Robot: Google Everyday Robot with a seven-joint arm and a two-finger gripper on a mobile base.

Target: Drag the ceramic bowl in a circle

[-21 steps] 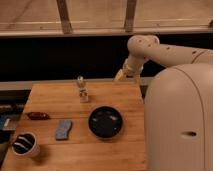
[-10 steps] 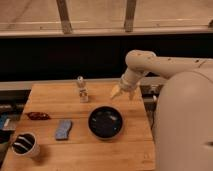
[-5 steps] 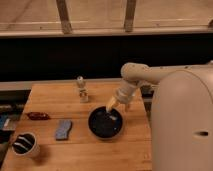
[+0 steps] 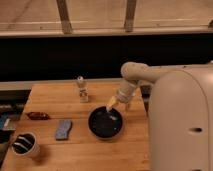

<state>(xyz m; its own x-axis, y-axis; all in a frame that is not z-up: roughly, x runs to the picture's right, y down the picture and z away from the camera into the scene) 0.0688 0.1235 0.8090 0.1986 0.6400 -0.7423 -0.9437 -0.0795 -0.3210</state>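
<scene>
One gripper (image 4: 112, 104), perhaps nearer ceramic bowl (image 4: 105, 125)

My gripper (image 4: 113, 104), yellowish tan, at far rim of the glossy black ceramic bowl (image 4: 105, 126). My arm (image 4: 150, 74) cream-white. Table (image 4: 55, 100) light wood. Sponge (image 4: 63, 129) blue-grey, packet (image 4: 37, 115) dark red, cup (image 4: 25, 145) white, dark inside.

ceramic bowl (image 4: 102, 127) 1 | bottle (image 4: 82, 90) 1 | sponge (image 4: 63, 129) 1 | cup (image 4: 26, 145) 1 | packet (image 4: 37, 115) 1 | hand (image 4: 112, 104) 1, over bowl
</scene>
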